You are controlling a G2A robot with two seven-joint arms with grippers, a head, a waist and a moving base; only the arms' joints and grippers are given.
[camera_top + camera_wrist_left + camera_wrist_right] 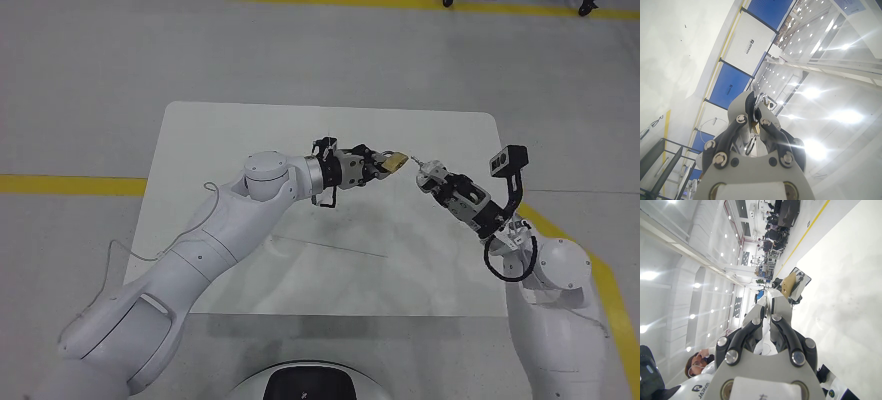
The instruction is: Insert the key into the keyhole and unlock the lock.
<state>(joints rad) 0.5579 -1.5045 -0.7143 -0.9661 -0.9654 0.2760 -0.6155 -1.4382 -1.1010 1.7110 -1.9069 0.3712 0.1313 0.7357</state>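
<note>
My left gripper (385, 162) holds a brass padlock (398, 160) in the air above the middle of the white table, shut on its silver shackle (761, 98); part of the brass body (755, 128) shows between the fingers. My right gripper (428, 175) sits just right of the lock, fingers pressed together, with the thin silver key (418, 164) poking out toward the lock. In the right wrist view the padlock (788, 284) hangs just past my right gripper (769, 296), its keyhole face turned toward it. A small gap separates key tip and lock.
The white table (250, 130) lies under both arms, its surface bare around them. Yellow floor lines (70, 185) run past the table's left and right sides. A black camera bracket (510, 160) sticks up from the right wrist.
</note>
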